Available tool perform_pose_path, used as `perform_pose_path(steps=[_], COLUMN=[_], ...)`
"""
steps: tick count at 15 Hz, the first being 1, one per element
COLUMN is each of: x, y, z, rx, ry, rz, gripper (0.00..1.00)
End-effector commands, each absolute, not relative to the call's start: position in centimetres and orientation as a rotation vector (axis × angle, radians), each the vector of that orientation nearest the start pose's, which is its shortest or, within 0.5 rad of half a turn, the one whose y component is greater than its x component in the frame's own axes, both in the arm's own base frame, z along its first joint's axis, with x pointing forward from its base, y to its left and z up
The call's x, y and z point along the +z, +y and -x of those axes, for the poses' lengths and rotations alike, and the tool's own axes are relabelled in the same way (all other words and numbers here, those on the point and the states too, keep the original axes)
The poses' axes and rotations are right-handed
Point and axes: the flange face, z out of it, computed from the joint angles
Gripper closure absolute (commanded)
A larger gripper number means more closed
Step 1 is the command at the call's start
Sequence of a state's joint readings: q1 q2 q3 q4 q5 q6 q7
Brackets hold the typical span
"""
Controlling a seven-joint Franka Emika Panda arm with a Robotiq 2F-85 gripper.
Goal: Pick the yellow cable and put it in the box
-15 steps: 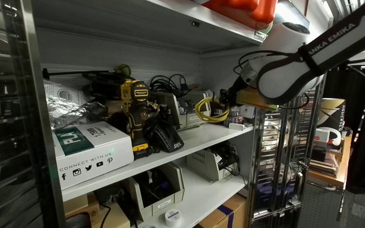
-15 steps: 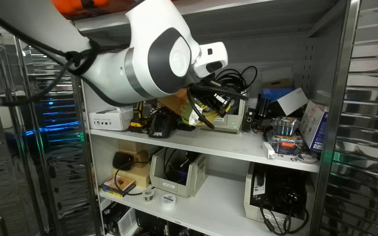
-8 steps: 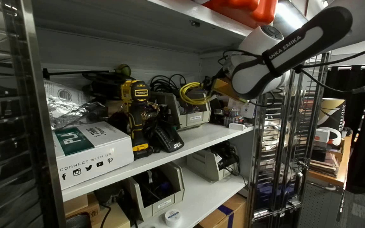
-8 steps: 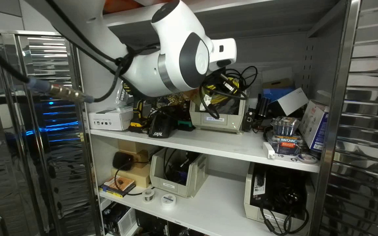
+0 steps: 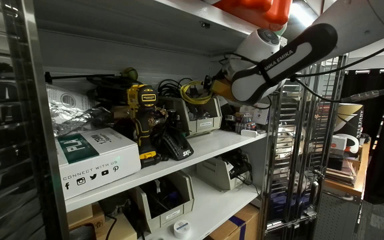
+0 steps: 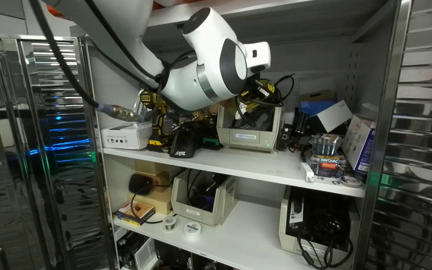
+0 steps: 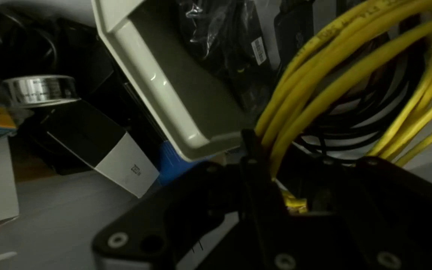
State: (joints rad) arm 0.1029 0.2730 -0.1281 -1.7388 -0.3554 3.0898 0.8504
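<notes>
Box holds bagged items; hand grips yellow cable.

a lab or a workshop, hard to say which, a white robot arm, long white shelves, a yellow and black drill, packs of batteries, a little spool, a bin full of black wires, shiny metal doors
</notes>
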Motion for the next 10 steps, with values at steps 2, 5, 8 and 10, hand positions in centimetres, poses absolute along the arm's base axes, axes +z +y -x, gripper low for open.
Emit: perform_pose_path(steps=[2, 5, 8, 10], x=[52.3, 50.9, 51.4, 52.6], y=[3.8, 4.8, 5.1, 5.0], z=[-72.1, -73.6, -73.5, -72.3], rx=[-1.550, -1.541, -1.567, -1.572], ry=[0.599, 0.577, 0.538, 0.525], rz=[2.466, 2.481, 2.487, 2.489], gripper=[0.92, 0.62, 0.47, 0.31])
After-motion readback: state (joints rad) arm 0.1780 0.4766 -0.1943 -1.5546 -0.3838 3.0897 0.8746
